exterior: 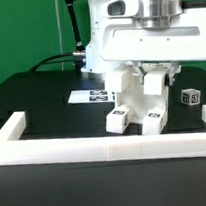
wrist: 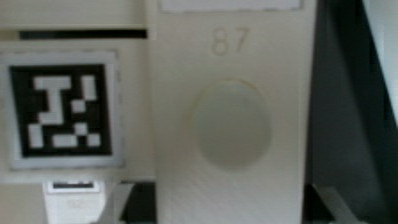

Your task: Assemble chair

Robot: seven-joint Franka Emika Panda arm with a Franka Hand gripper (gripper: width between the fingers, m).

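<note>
We see the gripper [exterior: 154, 69] low over the chair [exterior: 140, 93], which stands mid-bench [exterior: 40, 96] just behind the rail [exterior: 105, 149] along the near edge, with its fingers clamped on the chair's top block.

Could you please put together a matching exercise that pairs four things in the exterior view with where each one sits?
Things:
1. chair structure
2. loose tagged block
3. marker board
4. border rail

Places:
A. runs across the foreground, nearest the camera
B. lies flat toward the exterior view's left of the chair structure
C. stands directly below the gripper
D. stands alone toward the exterior view's right

Pairs: 1-C, 2-D, 3-B, 4-A.
</note>
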